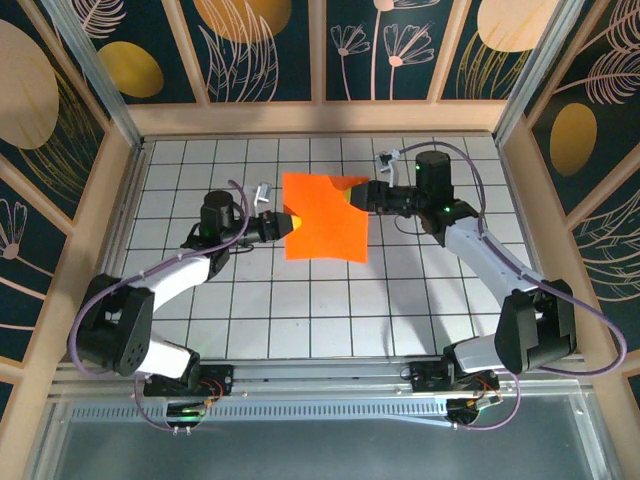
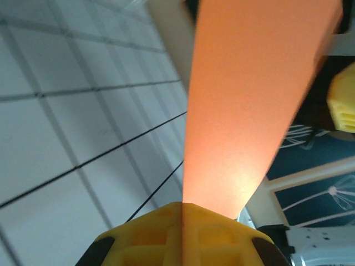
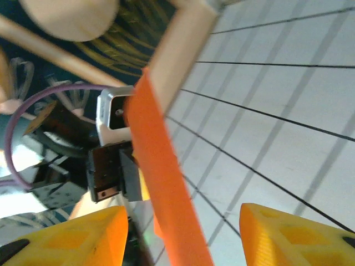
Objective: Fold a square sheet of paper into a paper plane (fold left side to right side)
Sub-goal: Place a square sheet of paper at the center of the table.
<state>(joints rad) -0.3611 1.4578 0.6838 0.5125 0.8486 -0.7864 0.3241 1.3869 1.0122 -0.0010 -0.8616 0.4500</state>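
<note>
Paper sheet (image 1: pixel 325 218) in left jaws

Top external looks down over whole table (image 1: pixel 200 320); both wrist views close-up, sharing the square sheet of paper (image 1: pixel 325 218).

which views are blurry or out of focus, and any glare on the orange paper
Top external: sharp, evenly lit, the orange sheet flat-coloured with no glare. Left wrist: the sheet is soft and glows paler near the left fingers; grid lines blurred. Right wrist: the sheet's edge and the wall behind are out of focus.
</note>
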